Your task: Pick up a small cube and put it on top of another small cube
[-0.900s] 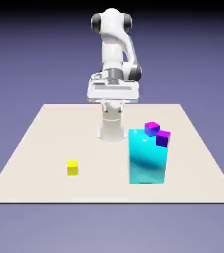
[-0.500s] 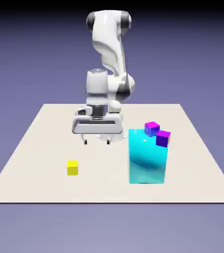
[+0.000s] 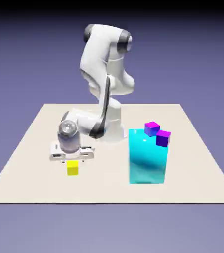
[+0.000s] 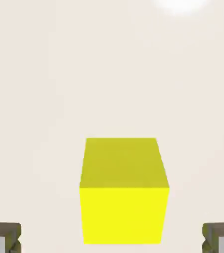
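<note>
The yellow cube sits flat on the worktop, toward the exterior view's left and near the front edge. It is a cube, so it has no long axis; its faces stand about square to the worktop edges, and one face looks toward the camera. The gripper hangs just above it, pointing down, and the fingers are spread wide, holding nothing.

In the hand view the yellow cube lies between the two grey tips, with open worktop on each side of it, so the fingers do not touch it. This gap can also be seen in the exterior view, where the tips show just below the hand.

Only the exterior view shows the rest: a tall cyan block toward the right, well apart from the yellow cube, with a magenta cube and a purple cube at its top far corner. Whether these two rest on the block or stand behind it, I cannot tell.
</note>
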Robot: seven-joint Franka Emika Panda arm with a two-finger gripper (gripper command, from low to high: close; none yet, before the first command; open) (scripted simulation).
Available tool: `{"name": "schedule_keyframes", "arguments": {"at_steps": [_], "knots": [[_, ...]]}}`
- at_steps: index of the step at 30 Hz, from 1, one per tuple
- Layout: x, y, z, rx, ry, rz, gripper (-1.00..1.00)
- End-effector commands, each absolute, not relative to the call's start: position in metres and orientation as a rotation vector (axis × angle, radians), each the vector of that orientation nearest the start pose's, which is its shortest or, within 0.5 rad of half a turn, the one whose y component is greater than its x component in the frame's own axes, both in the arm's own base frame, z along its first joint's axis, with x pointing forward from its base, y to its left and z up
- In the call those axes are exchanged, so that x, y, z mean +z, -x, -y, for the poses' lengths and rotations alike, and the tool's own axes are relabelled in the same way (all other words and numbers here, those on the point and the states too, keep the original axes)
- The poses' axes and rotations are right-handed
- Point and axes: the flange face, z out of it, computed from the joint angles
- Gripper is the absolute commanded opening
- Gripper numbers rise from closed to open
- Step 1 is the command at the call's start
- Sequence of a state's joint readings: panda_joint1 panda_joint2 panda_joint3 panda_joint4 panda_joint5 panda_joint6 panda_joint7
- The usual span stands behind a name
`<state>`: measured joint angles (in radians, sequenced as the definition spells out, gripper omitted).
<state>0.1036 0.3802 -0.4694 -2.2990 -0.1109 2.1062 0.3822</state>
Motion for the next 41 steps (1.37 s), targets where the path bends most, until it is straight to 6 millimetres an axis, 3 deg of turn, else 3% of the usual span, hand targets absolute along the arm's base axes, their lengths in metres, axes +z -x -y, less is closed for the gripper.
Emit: {"name": "schedule_keyframes", "arguments": {"at_steps": [1, 4, 5, 6, 7, 11, 14, 20, 25, 29, 31, 32, 38, 39, 41], "knots": [[0.156, -0.419, 0.184, 0.901, 3.083, -1.094, 0.00], [0.111, -0.398, 0.186, 0.902, 3.083, -1.094, 0.00], [0.111, -0.397, 0.186, 0.902, 3.083, -1.094, 0.00], [0.111, -0.397, 0.186, 0.902, 3.083, -1.094, -1.00], [0.111, -0.397, 0.186, 0.902, 3.083, -1.094, -1.00], [0.171, -0.425, 0.183, 0.902, 3.083, -1.094, -1.00], [0.199, -0.456, 0.129, 0.838, 3.142, -0.998, -1.00], [0.286, -0.494, 0.016, 0.753, 3.179, -0.900, -1.00], [0.371, -0.491, -0.079, 0.671, 3.234, -0.816, -1.00], [0.441, -0.464, -0.152, 0.591, 3.293, -0.752, -1.00], [0.428, -0.423, -0.201, 0.778, 3.313, -0.645, -1.00], [0.432, -0.408, -0.217, 0.841, 3.314, -0.614, -1.00], [0.373, -0.380, -0.209, 0.847, 3.314, -0.612, -1.00], [0.373, -0.380, -0.209, 0.847, 3.314, -0.612, 1.00], [0.384, -0.385, -0.211, 0.847, 3.313, -0.611, 1.00]]}}
